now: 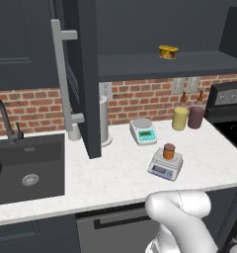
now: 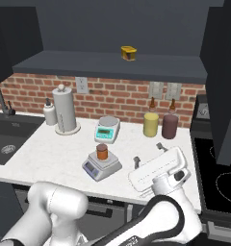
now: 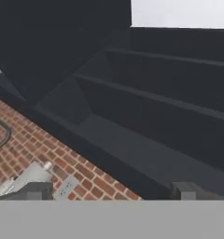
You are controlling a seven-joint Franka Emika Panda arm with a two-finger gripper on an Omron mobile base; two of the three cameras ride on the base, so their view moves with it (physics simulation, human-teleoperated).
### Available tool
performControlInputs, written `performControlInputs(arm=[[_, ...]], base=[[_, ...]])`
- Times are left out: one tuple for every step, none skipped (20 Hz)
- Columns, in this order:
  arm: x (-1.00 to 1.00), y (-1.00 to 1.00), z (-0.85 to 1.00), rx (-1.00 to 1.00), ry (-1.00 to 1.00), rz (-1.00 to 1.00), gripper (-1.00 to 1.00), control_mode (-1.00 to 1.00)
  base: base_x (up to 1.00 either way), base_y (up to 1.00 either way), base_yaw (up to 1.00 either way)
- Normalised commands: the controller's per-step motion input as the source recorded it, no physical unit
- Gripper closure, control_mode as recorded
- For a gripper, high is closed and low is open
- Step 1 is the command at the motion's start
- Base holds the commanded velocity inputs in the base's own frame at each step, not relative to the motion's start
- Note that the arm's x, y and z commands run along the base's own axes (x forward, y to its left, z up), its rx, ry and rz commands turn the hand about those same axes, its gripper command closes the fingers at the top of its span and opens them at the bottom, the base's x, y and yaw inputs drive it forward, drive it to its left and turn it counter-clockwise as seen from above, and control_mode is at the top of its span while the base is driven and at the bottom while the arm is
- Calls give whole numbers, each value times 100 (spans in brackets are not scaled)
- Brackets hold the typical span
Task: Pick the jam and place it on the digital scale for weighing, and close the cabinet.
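Left base view: the jam (image 1: 169, 150) is sitting on the digital scale (image 1: 166, 165); the cabinet (image 1: 86, 74) is standing open, one yellow tin (image 1: 168, 52) lying inside.

Right base view: two canisters (image 2: 150, 124) are standing behind the scale.

Hand view: the gripper (image 3: 111, 191) is gaping wide, holding nothing.

Colours recorded, taking the digital scale (image 1: 165, 166) as reference. It is light grey with a silver platform and bluish display panel. On it, the jam (image 1: 169, 151) — orange-brown body, darker brown lid. Behind it, a white scale (image 1: 143, 131) with a teal panel. Further right, a pale yellow canister (image 1: 179, 118) beside a maroon one (image 1: 195, 117). The counter (image 1: 115, 173) is white, faintly marbled. The backsplash (image 1: 140, 101) is red brick. Above, the cabinet (image 1: 86, 74) is dark charcoal-blue with a silver handle (image 1: 63, 79); on its shelf sits a yellow tin (image 1: 168, 52).
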Motion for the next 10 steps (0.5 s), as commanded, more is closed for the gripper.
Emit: performControlInputs(arm=[[-22, -56, 34, 10, 0, -15, -100, -100], [-17, -65, 32, 10, 0, -11, -100, -100], [-36, -84, 39, 12, 0, -10, -100, -100], [-74, -93, 63, 18, -11, -2, -100, -100], [-42, -88, 59, 15, -2, -1, -100, -100], [-43, -87, 59, 15, 0, -1, -100, -100], [-36, -82, 51, 13, 0, 0, -100, -100], [-27, -70, 41, 10, 0, -1, -100, -100], [-26, -62, 31, 6, 2, -2, -100, -100], [-26, -61, 31, 5, 3, -2, -100, -100]], base=[[0, 0, 0], [0, 0, 0], [0, 0, 0], [0, 0, 0], [0, 0, 0], [0, 0, 0], [0, 0, 0], [0, 0, 0], [0, 0, 0], [0, 0, 0]])
